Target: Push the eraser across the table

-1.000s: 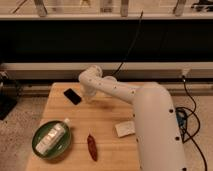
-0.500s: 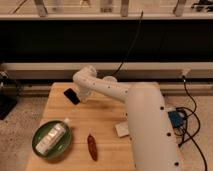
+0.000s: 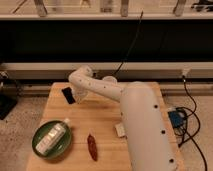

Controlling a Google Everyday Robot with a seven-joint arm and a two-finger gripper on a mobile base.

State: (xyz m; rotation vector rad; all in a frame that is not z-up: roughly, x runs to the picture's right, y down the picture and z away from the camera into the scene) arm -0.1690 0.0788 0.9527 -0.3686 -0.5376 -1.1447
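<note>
Resting on the table (image 3: 105, 117), the gripper (image 3: 78, 96) touches the eraser (image 3: 68, 95).

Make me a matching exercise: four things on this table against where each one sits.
Things:
1 eraser
2 green plate
3 red chili
4 whitish block

Places:
A front left corner
B half hidden by the arm, right of centre
C far left, beside the claw
D front edge, near the middle

Pairs: 1-C, 2-A, 3-D, 4-B
</note>
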